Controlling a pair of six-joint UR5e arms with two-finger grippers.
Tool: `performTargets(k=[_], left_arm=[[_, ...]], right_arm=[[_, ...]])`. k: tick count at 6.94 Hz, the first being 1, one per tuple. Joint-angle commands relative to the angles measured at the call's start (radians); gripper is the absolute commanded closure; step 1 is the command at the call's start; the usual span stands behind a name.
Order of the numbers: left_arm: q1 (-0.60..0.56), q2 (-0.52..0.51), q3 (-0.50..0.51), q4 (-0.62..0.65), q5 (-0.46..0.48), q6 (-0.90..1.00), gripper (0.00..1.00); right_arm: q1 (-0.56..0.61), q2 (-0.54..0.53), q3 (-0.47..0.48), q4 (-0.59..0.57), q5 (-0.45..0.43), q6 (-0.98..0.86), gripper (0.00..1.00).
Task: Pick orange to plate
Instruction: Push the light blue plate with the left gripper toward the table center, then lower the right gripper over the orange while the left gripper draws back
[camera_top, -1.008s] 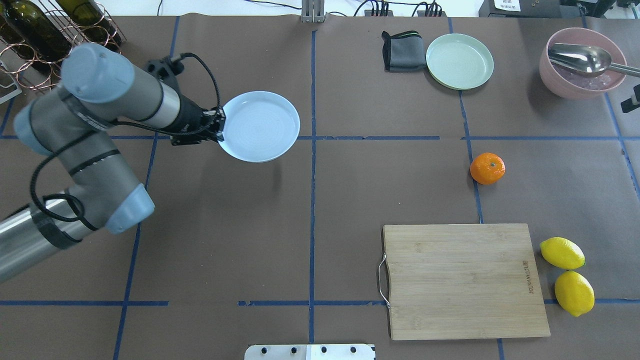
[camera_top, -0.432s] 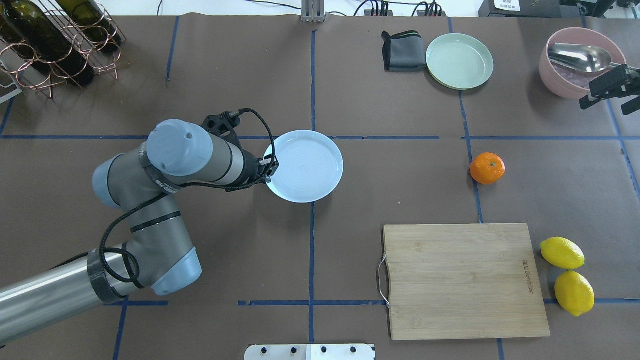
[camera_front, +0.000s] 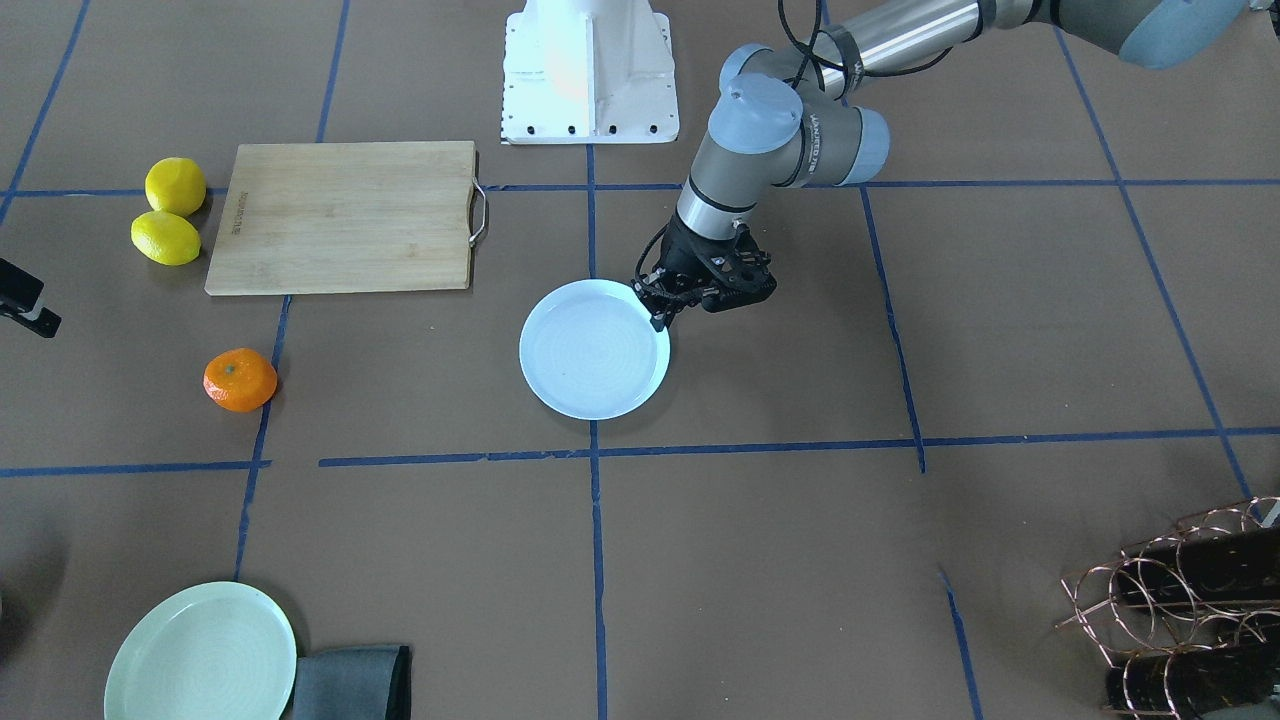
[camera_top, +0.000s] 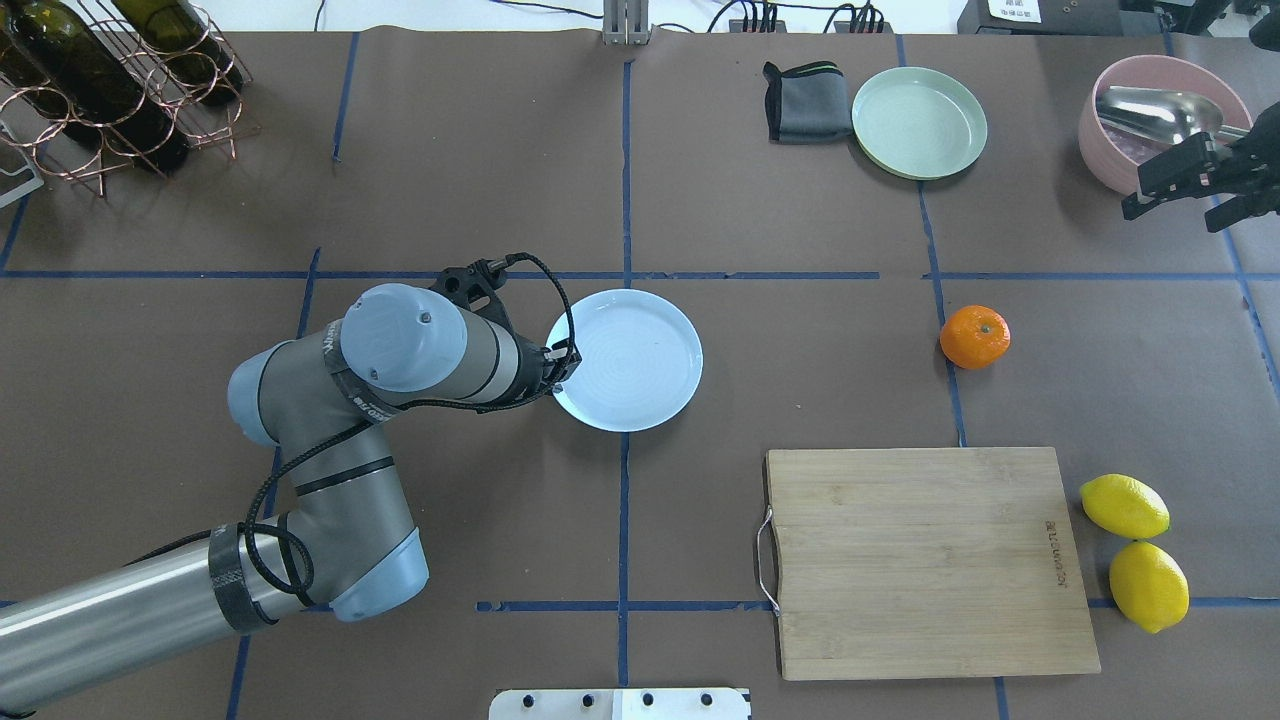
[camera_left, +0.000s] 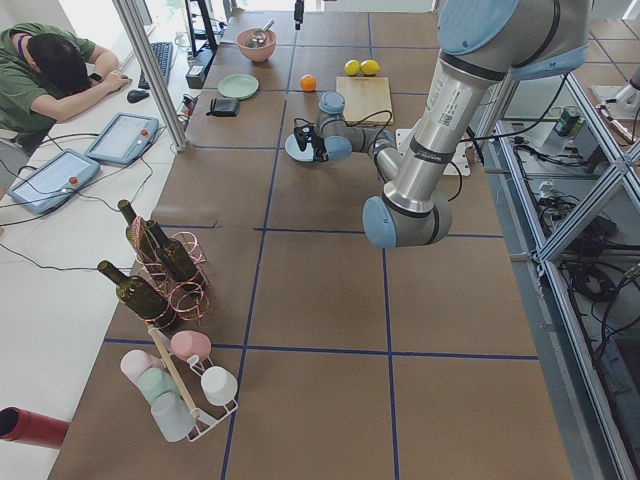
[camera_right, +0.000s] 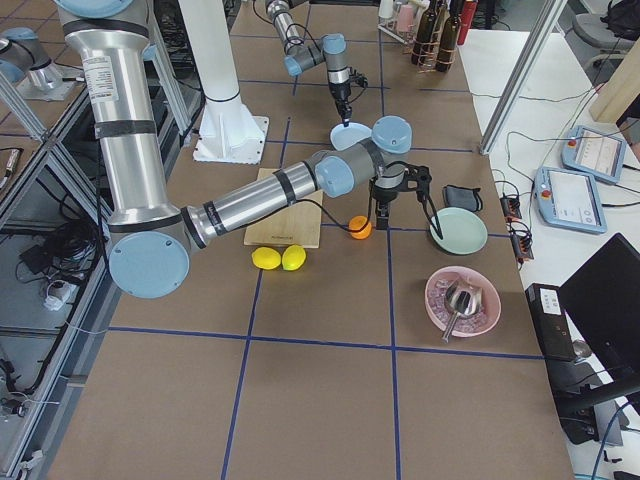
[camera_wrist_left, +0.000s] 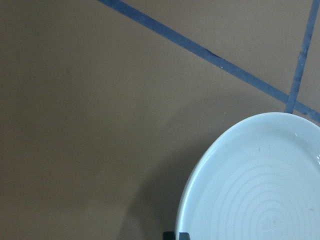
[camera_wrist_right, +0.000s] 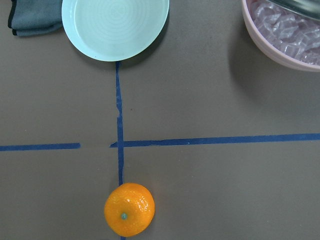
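Note:
The orange (camera_top: 974, 336) lies on the brown table right of centre, on a blue tape line; it also shows in the right wrist view (camera_wrist_right: 129, 209). The pale bluish-white plate (camera_top: 635, 352) is near the table's middle and is bare. My left gripper (camera_top: 560, 372) is shut on the plate's left rim, as the front view shows (camera_front: 660, 312). My right gripper (camera_top: 1172, 208) hangs open above the far right of the table, beyond the orange and apart from it.
A pale green plate (camera_top: 919, 122) and a folded grey cloth (camera_top: 805, 103) lie at the back. A pink bowl (camera_top: 1110, 150) holds a metal spoon. A wooden cutting board (camera_top: 930, 560) and two lemons (camera_top: 1124, 505) sit at front right. A bottle rack (camera_top: 110, 80) stands back left.
My left arm has carried the plate from the back left to the right and nearer the robot, close to the table's centre. My right gripper has come in from the right edge.

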Motion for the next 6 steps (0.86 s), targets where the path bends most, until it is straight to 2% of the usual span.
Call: performTargets(k=[1,3,4,6], left_arm=[[-0.014,0.005,-0.009,0.001,0.002,0.013,0.0],[-0.083,0.006,-0.072,0.014,-0.039,0.067,0.0],[-0.128,0.006,-0.1,0.045,-0.108,0.073,0.0],[-0.175,0.009,-0.187,0.16,-0.122,0.136,0.0]], right_arm=[[-0.057,0.015,-0.002,0.021,-0.049,0.048,0.0],[-0.139,0.041,-0.005,0.022,-0.126,0.111,0.0],[-0.169,0.041,-0.011,0.056,-0.143,0.119,0.0],[-0.263,0.026,-0.063,0.209,-0.239,0.189,0.0]])
